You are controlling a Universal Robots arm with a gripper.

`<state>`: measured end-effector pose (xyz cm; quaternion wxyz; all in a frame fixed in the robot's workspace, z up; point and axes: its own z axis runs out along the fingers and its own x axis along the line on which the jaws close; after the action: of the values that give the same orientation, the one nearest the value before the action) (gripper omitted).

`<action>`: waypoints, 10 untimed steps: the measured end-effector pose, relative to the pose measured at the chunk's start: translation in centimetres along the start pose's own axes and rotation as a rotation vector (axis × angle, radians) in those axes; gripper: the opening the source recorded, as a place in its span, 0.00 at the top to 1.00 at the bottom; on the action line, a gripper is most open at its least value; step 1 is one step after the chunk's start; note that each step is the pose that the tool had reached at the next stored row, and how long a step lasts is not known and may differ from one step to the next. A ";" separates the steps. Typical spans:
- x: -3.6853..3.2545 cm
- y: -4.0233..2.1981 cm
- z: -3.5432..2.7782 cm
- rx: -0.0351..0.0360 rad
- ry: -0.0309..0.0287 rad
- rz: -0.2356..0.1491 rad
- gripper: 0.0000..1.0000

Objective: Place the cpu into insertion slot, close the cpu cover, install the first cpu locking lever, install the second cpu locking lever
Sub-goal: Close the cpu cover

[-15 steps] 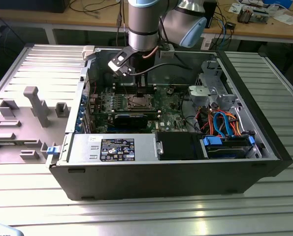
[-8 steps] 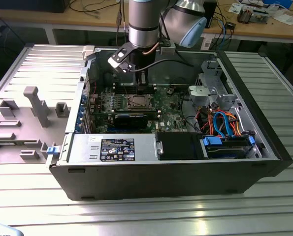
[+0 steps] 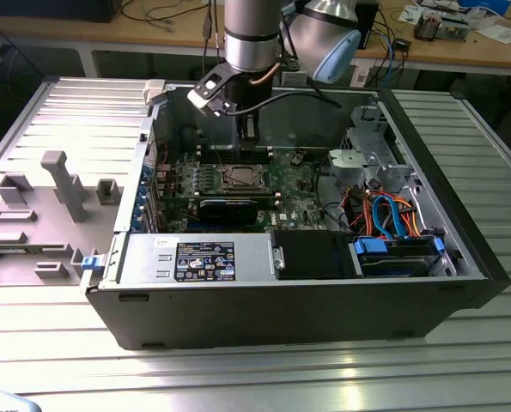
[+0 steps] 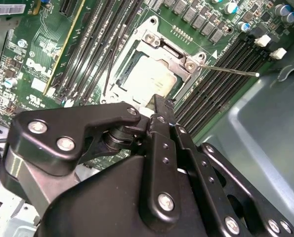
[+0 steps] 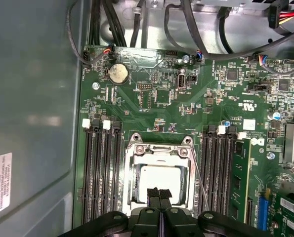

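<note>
Open computer case (image 3: 289, 300) lying on a ribbed metal bench (image 3: 238, 378), arm reaching in from above.

Claw (image 5: 159, 193): fingers pressed together with nothing between them, tips poised over one edge of the insertion slot (image 5: 132, 195). Whether they touch it cannot be told.

One cpu (image 5: 159, 177) sits in the insertion slot, its pale metal top showing through the window of the one cover (image 5: 159, 147), which lies flat around it. One thin lever (image 4: 231, 71) slants out from a corner of the cover over the neighbouring memory slots (image 5: 103, 168), its free end clear of the frame.

Two banks of memory slots flank the insertion slot closely, one on each side. Past one bank rises the grey case wall (image 5: 28, 98), so free room on that side is narrow. The board (image 5: 151, 103) is more open toward the one coin cell (image 5: 118, 73) and the cables (image 5: 137, 24) at its far edge.

In the exterior view, a black card (image 3: 229, 206) lies just in front of the insertion slot. A drive bay with blue and orange cables (image 3: 392, 215) fills the exterior view's right, and a grey fixture plate (image 3: 40, 215) rests on the bench at its left.
</note>
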<state>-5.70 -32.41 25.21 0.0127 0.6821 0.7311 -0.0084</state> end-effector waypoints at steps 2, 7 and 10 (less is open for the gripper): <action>-0.01 0.00 -0.36 0.0000 0.0000 0.000 0.89; -0.01 0.00 -0.41 0.0000 0.0000 0.000 0.89; -0.01 0.00 -0.41 0.0001 0.0000 0.000 0.89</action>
<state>-5.70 -32.41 25.62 0.0127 0.6821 0.7311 -0.0085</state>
